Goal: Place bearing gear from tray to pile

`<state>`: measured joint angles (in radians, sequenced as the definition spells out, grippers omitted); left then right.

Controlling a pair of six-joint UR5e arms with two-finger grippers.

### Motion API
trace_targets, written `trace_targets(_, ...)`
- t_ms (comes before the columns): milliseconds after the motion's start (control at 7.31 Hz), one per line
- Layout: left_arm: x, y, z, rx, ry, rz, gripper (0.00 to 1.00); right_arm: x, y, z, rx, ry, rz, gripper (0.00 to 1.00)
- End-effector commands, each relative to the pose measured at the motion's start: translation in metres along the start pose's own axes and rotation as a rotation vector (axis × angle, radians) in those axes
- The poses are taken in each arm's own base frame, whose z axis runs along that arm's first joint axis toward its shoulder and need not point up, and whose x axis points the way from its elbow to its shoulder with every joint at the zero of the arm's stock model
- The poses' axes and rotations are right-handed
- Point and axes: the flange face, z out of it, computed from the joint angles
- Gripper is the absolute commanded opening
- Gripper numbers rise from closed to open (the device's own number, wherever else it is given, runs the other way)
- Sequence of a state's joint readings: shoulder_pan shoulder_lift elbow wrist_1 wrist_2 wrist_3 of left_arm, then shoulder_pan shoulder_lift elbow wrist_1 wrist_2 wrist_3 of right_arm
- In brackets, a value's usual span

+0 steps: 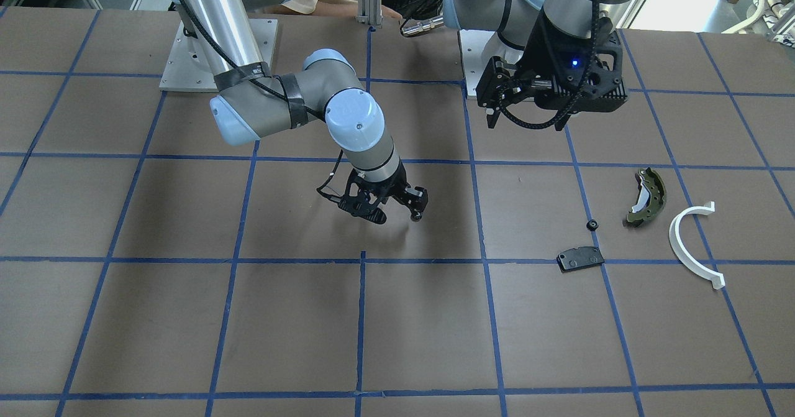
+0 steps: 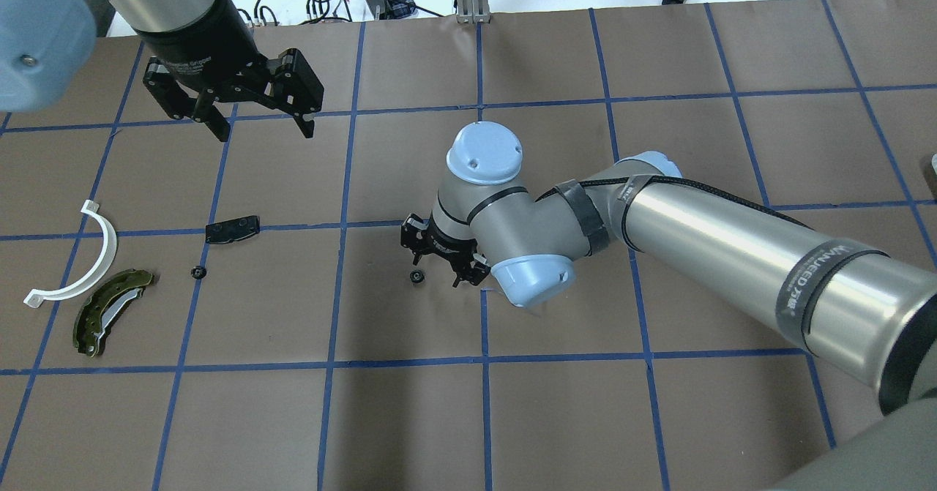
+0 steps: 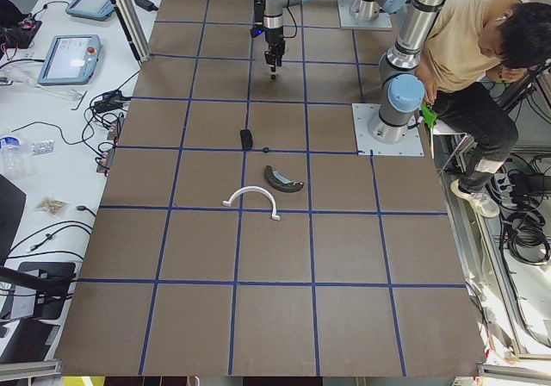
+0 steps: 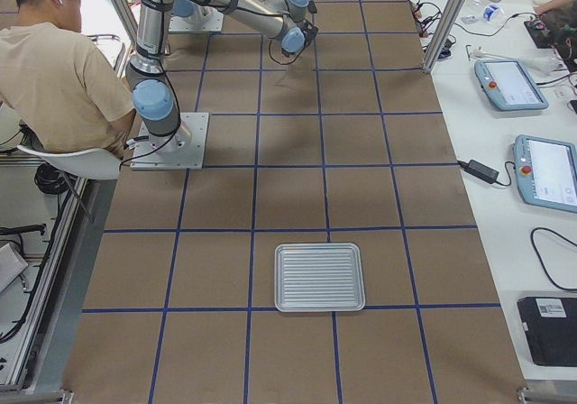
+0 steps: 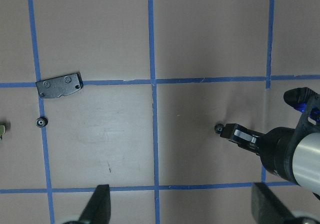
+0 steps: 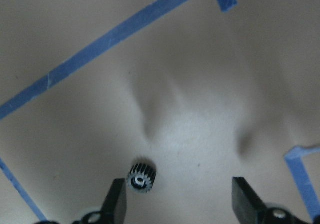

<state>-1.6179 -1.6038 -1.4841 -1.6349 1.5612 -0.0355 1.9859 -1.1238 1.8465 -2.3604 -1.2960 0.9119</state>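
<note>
A small black toothed bearing gear lies on the brown table, just inside the left finger of my right gripper, which is open and low over it. From overhead, this gear sits beside the right gripper near the table's middle. The pile is far left: an olive brake shoe, a white half-ring, a black pad and a second small gear. My left gripper hangs open above the table, holding nothing. The metal tray looks empty.
Blue tape lines divide the table into squares. A person in a beige shirt sits behind the robot bases. Tablets and cables lie on the white bench past the table's far edge.
</note>
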Motion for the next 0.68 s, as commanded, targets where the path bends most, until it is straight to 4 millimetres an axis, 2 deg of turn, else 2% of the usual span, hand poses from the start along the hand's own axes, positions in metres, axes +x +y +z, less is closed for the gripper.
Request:
trace_targets(0, 0.003, -0.011, 0.042, -0.078, -0.002, -0.006, 1.00, 0.044, -0.076, -0.043, 0.065, -0.011, -0.057, 0.97)
trace_targets(137, 0.006, -0.020, 0.086, -0.094, -0.002, -0.005, 1.00, 0.075, -0.111, -0.071, 0.054, 0.007, -0.092, 0.95)
trace_targets(274, 0.010, -0.028, 0.131, -0.047, 0.002, 0.002, 1.00, 0.105, -0.132, -0.099, 0.034, 0.038, -0.124, 0.93)
trace_targets(411, 0.022, -0.017, 0.186, -0.085, -0.006, 0.006, 1.00, 0.130, -0.143, -0.137, 0.075, 0.107, -0.162, 0.95)
trace_targets(547, 0.040, -0.013, 0.231, -0.019, 0.000, -0.018, 1.00, 0.145, -0.148, -0.174, 0.041, 0.154, -0.201, 0.96)
